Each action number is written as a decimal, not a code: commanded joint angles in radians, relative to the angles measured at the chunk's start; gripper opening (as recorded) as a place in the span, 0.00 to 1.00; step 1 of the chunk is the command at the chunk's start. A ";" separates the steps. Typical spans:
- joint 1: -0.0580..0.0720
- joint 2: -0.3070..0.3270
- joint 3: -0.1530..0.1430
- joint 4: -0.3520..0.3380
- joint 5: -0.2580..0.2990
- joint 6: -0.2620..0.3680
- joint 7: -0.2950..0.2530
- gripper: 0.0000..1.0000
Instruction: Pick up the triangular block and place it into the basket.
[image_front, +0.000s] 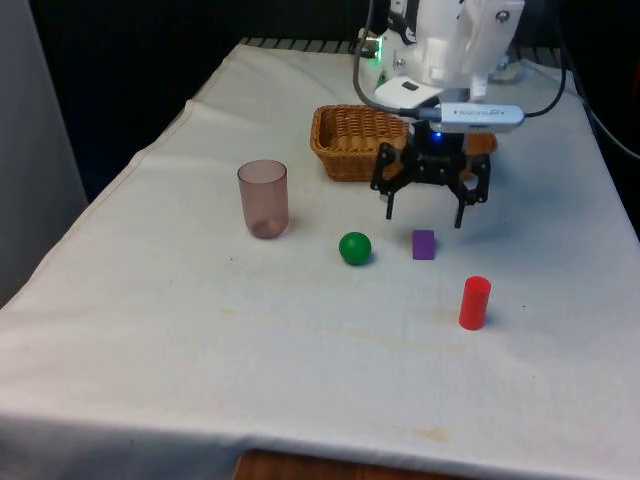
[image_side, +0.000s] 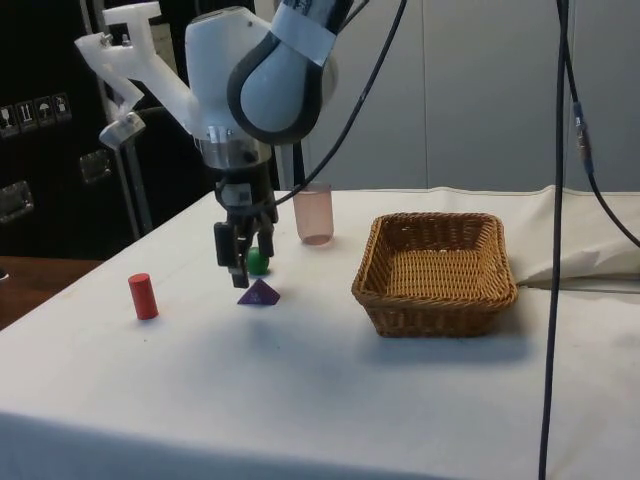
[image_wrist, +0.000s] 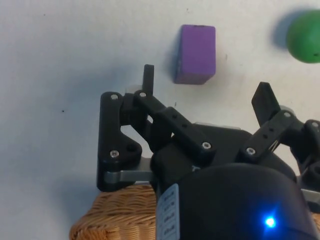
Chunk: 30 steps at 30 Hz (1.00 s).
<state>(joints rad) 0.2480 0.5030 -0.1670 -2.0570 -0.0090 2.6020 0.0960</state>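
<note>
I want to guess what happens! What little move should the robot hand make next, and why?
Probably move forward a little and down over the purple block. The gripper is open, hanging above the cloth just short of the block, and the basket has nothing in it yet.

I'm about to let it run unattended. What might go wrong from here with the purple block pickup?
The open end effector hangs above and just short of the purple triangular block; its sloped faces, seen in the side view, might slip from the fingers. The green ball lies close by and may get nudged. The basket sits just behind the arm.
</note>
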 joint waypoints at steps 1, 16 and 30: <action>-0.003 0.003 0.002 -0.001 0.002 0.007 -0.004 1.00; -0.006 0.032 -0.009 0.000 0.003 0.031 -0.005 1.00; -0.006 0.052 -0.015 0.002 0.002 0.048 -0.004 0.49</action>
<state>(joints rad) 0.2450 0.5520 -0.1840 -2.0560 -0.0090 2.6380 0.0960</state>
